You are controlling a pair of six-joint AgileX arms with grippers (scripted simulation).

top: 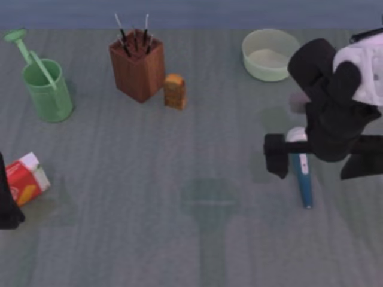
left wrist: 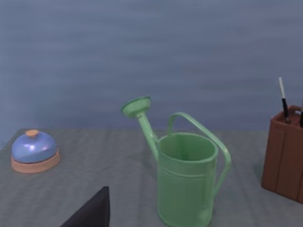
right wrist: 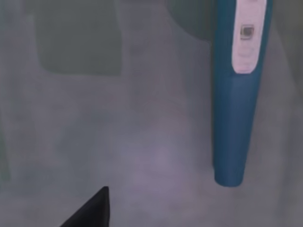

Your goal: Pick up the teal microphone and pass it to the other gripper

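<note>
At the far left edge of the table the left gripper is parked, only a black part of it in view, and I cannot tell how its fingers stand. Just beside it lies a red and white carton, tilted. Behind that stands the green watering can, upright, with its spout toward the back left. The left wrist view shows one black fingertip in front of this can, and a blue bell on a wooden base farther off.

Toward the middle stands the wooden pen holder with pens in it, and a small orange block is just beside it. A pale green bowl is at the back right.

On the right the right gripper hangs over the teal microphone. Its fingers are spread wide, one finger on each side of the handle near the white head, apart from it, holding nothing. The microphone lies flat on the table, the head under the gripper, the handle tip beyond the fingers toward the front edge. In the right wrist view the white switch patch faces up.
</note>
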